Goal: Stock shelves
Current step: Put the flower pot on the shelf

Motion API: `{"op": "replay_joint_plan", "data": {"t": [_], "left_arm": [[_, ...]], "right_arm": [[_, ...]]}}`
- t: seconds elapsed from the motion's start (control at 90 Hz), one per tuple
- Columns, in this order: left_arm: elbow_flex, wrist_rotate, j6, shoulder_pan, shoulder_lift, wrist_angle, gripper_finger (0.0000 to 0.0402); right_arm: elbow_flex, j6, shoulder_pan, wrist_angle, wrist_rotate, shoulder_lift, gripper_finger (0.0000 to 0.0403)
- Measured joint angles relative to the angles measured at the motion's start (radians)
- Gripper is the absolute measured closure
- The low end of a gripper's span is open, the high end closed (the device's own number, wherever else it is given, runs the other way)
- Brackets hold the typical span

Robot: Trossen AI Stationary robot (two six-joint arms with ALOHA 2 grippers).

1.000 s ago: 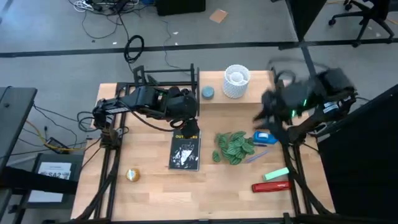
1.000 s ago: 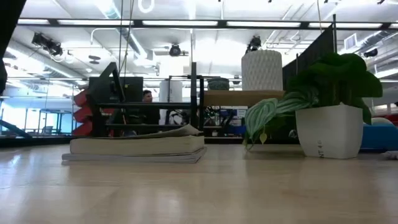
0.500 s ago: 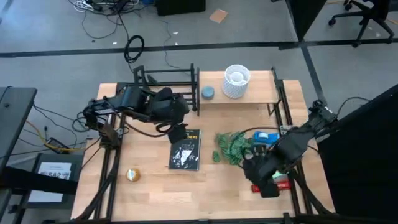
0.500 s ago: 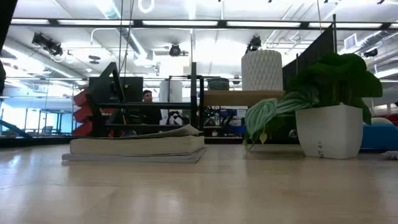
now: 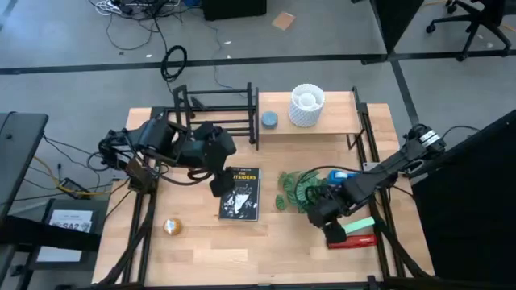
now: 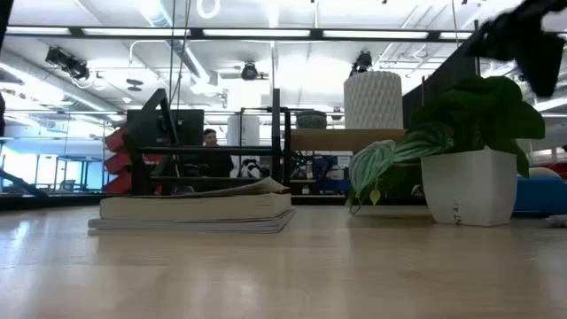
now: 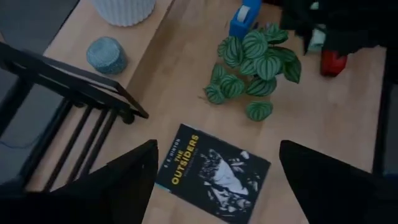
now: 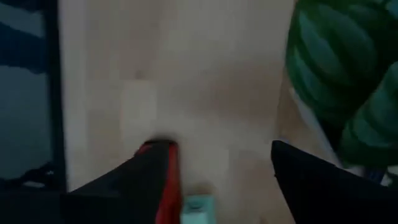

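High view: left hand, fingers spread, hovers beside the book | right hand, fingers apart, by the plant (red stapler near) | black rack and wooden shelf along the worktop's far edge.

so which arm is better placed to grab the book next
Left. Its open hand hangs right above the book; the right hand is across the table by the plant.
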Motion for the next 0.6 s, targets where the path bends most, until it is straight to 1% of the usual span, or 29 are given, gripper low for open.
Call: {"op": "replay_joint_plan", "data": {"t": [0.178,0.3,0.489,0.6], "left_arm": [[0.0,-0.001,-0.047,0.001,0.0,0.0,0.009],[0.0,-0.001,-0.056,0.001,0.0,0.001,0.009],[0.0,-0.001,-0.08,0.001,0.0,0.003,0.009],[0.0,-0.001,-0.085,0.001,0.0,0.004,0.009]], "right_arm": [[-0.045,-0.041,-0.028,0.016,0.101,0.0,0.0168],[-0.098,-0.077,-0.053,0.088,0.095,0.0,0.0183],[-0.161,-0.074,-0.079,0.161,0.092,0.0,0.0211],[-0.186,-0.1,-0.081,0.199,0.112,0.0,0.0234]]}}
